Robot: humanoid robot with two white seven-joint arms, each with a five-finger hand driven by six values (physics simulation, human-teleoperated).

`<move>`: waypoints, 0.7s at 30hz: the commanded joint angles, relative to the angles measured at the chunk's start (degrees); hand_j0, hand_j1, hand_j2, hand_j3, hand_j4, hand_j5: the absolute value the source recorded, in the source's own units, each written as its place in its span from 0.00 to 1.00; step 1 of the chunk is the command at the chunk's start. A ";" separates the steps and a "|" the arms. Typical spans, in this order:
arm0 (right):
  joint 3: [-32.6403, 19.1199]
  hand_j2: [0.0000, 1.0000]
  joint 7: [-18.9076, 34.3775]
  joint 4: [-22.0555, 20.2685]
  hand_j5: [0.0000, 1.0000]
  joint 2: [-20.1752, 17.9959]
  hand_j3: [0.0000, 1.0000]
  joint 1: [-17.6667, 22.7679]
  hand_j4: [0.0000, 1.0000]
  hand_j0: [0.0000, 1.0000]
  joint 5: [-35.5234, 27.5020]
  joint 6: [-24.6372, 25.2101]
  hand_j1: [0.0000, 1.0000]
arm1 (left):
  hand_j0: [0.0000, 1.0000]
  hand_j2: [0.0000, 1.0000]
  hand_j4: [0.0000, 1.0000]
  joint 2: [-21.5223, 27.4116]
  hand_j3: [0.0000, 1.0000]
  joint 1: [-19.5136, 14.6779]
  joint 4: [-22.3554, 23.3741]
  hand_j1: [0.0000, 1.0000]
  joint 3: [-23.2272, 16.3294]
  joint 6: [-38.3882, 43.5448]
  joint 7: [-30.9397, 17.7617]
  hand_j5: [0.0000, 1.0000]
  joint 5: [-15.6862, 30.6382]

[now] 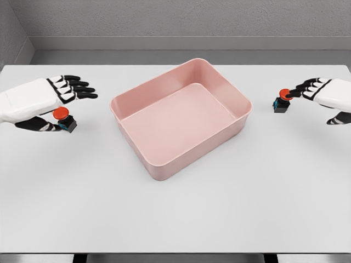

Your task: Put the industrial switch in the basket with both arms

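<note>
A pink rectangular basket (164, 169) sits turned at an angle in the middle of the white table. One industrial switch (64, 119), a small black box with a red button, stands left of it. My left hand (70, 108) hovers over that switch with its fingers stretched out above and its thumb low beside it, not closed on it. A second switch (282, 102) stands to the right of the basket. My right hand (310, 107) reaches in from the right edge; its fingertips (295, 93) are at the red button, while the thumb hangs apart.
The table (175, 219) stretches wide in front of the basket, with its front edge near the bottom of the view. A grey wall runs behind the far edge.
</note>
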 commanded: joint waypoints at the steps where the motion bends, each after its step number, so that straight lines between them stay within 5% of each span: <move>1: -0.15 1.00 -0.05 -0.33 1.00 -0.10 1.00 0.00 1.00 1.00 -0.33 0.05 1.00 | 1.00 1.00 1.00 0.16 1.00 0.00 0.85 1.00 0.28 0.01 0.10 1.00 0.55; 4: -0.67 1.00 -0.14 0.20 1.00 0.78 1.00 -0.79 1.00 1.00 -0.51 0.05 1.00 | 1.00 1.00 1.00 0.16 1.00 0.00 1.20 1.00 0.28 0.01 0.10 1.00 0.55; 9: -2.70 1.00 0.04 4.06 1.00 8.68 1.00 -3.34 1.00 1.00 2.30 0.05 1.00 | 1.00 1.00 1.00 -0.29 1.00 -0.26 7.26 1.00 -0.33 1.69 -0.25 1.00 -3.85; 12: -2.70 1.00 0.04 5.82 1.00 12.29 1.00 -4.22 1.00 1.00 4.50 0.05 1.00 | 1.00 1.00 1.00 -0.46 1.00 -0.44 8.50 1.00 -0.42 8.12 -7.28 1.00 -3.94; 15: -2.70 1.00 0.04 11.00 1.00 15.63 1.00 -4.39 1.00 1.00 7.67 0.05 1.00 | 1.00 1.00 1.00 -0.81 1.00 -0.44 7.97 1.00 -0.86 7.85 -6.84 1.00 -6.66; 21: -2.52 1.00 3.03 16.46 1.00 15.81 1.00 -5.36 1.00 1.00 7.75 0.05 1.00 | 0.99 0.99 0.99 -3.27 0.99 -1.58 6.30 0.99 -0.77 8.38 -10.09 0.99 -8.86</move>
